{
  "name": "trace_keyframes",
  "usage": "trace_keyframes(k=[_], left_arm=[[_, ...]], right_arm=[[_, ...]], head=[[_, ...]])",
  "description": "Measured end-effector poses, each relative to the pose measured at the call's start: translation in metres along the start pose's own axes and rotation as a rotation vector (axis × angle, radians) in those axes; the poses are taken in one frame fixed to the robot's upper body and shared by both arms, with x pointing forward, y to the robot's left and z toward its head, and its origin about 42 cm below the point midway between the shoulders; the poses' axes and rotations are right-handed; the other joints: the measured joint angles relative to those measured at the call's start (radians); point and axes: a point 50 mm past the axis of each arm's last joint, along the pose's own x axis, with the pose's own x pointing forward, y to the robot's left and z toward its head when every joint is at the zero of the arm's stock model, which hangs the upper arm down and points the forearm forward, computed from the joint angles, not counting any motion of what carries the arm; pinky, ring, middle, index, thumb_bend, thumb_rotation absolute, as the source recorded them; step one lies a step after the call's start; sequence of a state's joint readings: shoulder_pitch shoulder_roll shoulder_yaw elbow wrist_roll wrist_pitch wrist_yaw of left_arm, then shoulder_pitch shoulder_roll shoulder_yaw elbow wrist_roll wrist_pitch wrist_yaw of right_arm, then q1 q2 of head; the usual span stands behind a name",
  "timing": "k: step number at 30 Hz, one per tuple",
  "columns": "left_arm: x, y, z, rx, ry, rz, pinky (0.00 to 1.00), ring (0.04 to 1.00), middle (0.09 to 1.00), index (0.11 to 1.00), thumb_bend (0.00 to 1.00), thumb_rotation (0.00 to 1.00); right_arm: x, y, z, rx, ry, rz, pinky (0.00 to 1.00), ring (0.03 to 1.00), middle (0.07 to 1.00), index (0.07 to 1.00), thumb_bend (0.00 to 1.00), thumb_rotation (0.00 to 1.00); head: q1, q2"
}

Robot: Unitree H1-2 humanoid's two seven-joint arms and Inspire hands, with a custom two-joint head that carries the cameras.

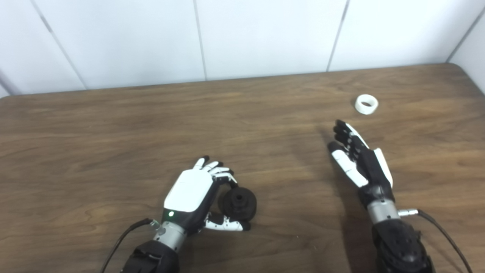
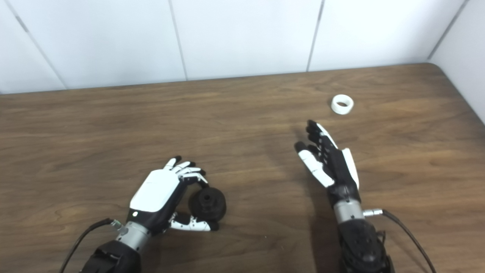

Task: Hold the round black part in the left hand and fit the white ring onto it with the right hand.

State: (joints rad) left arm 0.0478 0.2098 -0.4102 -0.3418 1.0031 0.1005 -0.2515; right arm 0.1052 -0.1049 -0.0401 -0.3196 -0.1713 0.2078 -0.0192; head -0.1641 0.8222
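While the round black part [image 1: 238, 203] sits low on the brown wood-grain table [image 1: 113, 129], its look is plain enough: a matte, dark disc with a raised hub and a small hole at its centre. Far across from it lies the small white plastic ring [image 1: 366, 104], a short, thick-walled band lying flat with its opening facing up.

Bare wood stretches wide between the two pieces and out to the left; the far edge of the table meets a white panelled wall [image 1: 265, 34], and the rounded far-right corner lies well off to the right of the ring, with open wood between them.

At the near edge, the left hand [image 1: 197, 195] curls around the black part, fingers [image 1: 221, 172] arched over its far side and thumb reaching under its near side; whether it presses firmly or only cups the part, I cannot tell. The right hand [image 1: 356, 159] is empty, its fingers stretched out straight and slightly apart, palm turned toward the left. Its fingertips point up toward the white ring, which lies just past them and a little to the right, not touching.
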Motion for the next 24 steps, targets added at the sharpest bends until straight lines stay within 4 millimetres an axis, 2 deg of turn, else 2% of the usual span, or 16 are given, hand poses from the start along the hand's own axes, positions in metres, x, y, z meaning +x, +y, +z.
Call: trace_keyframes(k=[3, 6, 11, 15, 19, 24], left_arm=[[-0.001, 0.001, -0.001, 0.004, 0.002, -0.001, 0.97, 0.893, 0.802, 0.484, 0.52, 0.06], [-0.002, 0.002, -0.004, 0.01, 0.002, -0.001, 0.96, 0.889, 0.801, 0.484, 0.52, 0.06], [-0.002, 0.003, -0.005, 0.013, -0.002, -0.002, 0.98, 0.893, 0.803, 0.485, 0.52, 0.06], [-0.003, 0.003, -0.007, 0.013, -0.006, -0.002, 0.99, 0.892, 0.801, 0.485, 0.52, 0.06], [-0.003, 0.003, -0.012, 0.008, -0.014, 0.003, 0.97, 0.884, 0.792, 0.484, 0.52, 0.06], [-0.006, 0.006, -0.019, 0.007, -0.015, 0.004, 1.0, 0.896, 0.796, 0.484, 0.52, 0.06]], right_arm=[[0.006, -0.011, 0.01, -0.035, -0.015, -0.011, 0.86, 0.883, 0.879, 0.846, 0.55, 0.49], [0.016, -0.022, 0.021, -0.056, -0.043, -0.036, 0.79, 0.839, 0.844, 0.796, 0.56, 0.39], [0.032, -0.038, 0.039, -0.148, -0.084, -0.076, 0.79, 0.836, 0.832, 0.768, 0.6, 0.37], [0.044, -0.047, 0.05, -0.182, -0.114, -0.093, 0.85, 0.868, 0.852, 0.767, 0.62, 0.35], [0.054, -0.05, 0.059, -0.255, -0.121, -0.11, 0.85, 0.857, 0.832, 0.77, 0.68, 0.39], [0.072, -0.052, 0.068, -0.354, -0.123, -0.123, 0.83, 0.847, 0.825, 0.775, 0.7, 0.37]], head=[[-0.006, 0.003], [-0.02, 0.005], [-0.066, 0.0], [-0.092, -0.005], [-0.162, -0.011], [-0.199, -0.015]])
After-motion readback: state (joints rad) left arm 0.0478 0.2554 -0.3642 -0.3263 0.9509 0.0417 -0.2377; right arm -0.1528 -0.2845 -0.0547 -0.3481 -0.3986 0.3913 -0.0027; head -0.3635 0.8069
